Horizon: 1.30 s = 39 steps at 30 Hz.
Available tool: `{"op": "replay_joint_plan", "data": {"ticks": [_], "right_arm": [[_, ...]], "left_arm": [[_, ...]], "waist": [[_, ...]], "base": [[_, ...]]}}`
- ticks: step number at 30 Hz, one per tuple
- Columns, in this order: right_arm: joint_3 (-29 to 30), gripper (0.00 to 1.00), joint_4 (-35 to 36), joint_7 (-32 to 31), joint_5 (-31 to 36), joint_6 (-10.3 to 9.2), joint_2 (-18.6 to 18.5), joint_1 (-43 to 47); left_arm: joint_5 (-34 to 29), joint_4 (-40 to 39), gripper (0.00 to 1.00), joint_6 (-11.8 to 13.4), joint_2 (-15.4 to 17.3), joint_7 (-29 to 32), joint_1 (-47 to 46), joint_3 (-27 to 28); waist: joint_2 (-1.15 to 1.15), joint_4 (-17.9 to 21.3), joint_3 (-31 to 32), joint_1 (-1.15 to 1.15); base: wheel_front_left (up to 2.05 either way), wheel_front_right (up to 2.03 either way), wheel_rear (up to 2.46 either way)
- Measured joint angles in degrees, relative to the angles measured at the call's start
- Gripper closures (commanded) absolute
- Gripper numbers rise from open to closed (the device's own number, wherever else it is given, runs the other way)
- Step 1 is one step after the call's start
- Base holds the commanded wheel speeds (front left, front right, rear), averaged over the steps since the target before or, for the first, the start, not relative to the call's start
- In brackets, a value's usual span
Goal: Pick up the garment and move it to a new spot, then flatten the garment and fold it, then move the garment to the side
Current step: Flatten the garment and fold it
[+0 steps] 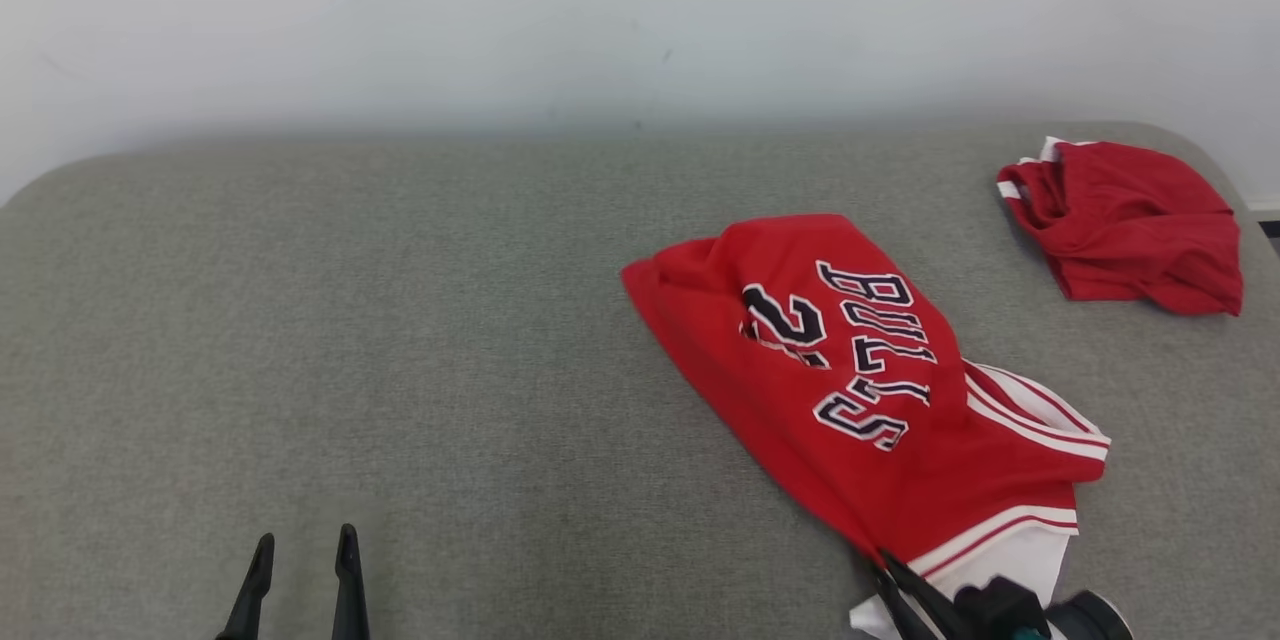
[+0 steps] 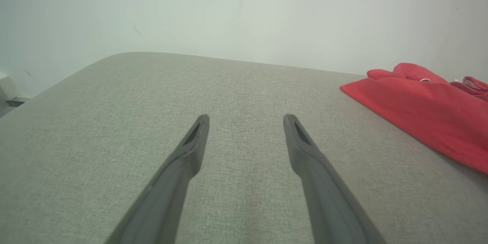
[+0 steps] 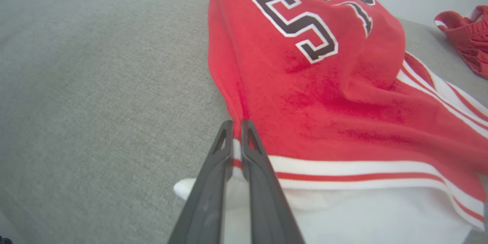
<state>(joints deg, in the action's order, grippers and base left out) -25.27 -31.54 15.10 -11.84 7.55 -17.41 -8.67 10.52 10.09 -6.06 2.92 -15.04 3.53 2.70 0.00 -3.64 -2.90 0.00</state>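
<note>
Right gripper point(image 3: 237, 122), two long dark fingers nearly together, pinches the near striped hem of the crumpled red jersey point(image 3: 324, 95) with dark white-edged lettering. Grey woven fabric surface point(image 1: 400, 340) carries the jersey on its right half, with a smaller bunched red cloth point(image 1: 1130, 230) apart at the far right corner. Left gripper point(image 2: 246, 116) hovers over bare fabric, jaws spread wide, empty.

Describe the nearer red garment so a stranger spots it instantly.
Find the wide grey padded surface. Two red garments lie on its right half; this jersey is the nearer, larger one. Unlike the unlettered bundle in the far corner, it bears dark, white-edged lettering.
</note>
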Motion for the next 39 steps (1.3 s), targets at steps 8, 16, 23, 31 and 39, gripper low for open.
{"op": "replay_joint_plan", "data": {"ticks": [8, 16, 23, 31, 39], "right_arm": [[-2.3, 0.0, 8.3, 0.0, -5.6, 0.0, -4.7, 5.3], [-0.9, 0.0, 20.4, 0.0, -5.8, 0.0, -4.6, 5.5], [8.7, 0.0, 25.1, 0.0, -2.0, 0.0, 2.1, 5.7], [16.9, 0.0, 24.0, 0.0, -0.6, 0.0, 11.6, 4.9], [15.7, 0.0, 22.0, 0.0, 0.0, 0.0, 14.1, 2.4]], "left_arm": [[-0.1, 0.0, 0.0, -0.1, 0.0, 0.0, -0.1, -0.7], [-0.9, 0.0, 0.0, -0.5, 0.0, 0.0, -0.2, -0.1], [-4.4, 0.3, 0.0, -1.1, 1.5, 0.0, -4.1, 0.2], [1.2, 6.9, 0.0, -1.4, 13.0, 0.0, -15.3, -9.2], [19.3, 16.4, 0.0, -1.5, 28.4, 3.8, -30.4, -30.4]], "waist": [[0.0, 2.8, 0.0, 0.0], [0.0, 3.5, -0.1, 0.0], [0.0, 5.0, -1.0, 0.0], [0.0, 9.2, -3.0, 0.0], [0.0, 14.9, -5.9, 0.01]], "base": [[0.0, 0.0, 0.0], [0.0, 0.0, 0.0], [0.0, 0.0, 0.0], [0.0, 0.0, 0.0], [0.0, 0.0, 0.0]]}}
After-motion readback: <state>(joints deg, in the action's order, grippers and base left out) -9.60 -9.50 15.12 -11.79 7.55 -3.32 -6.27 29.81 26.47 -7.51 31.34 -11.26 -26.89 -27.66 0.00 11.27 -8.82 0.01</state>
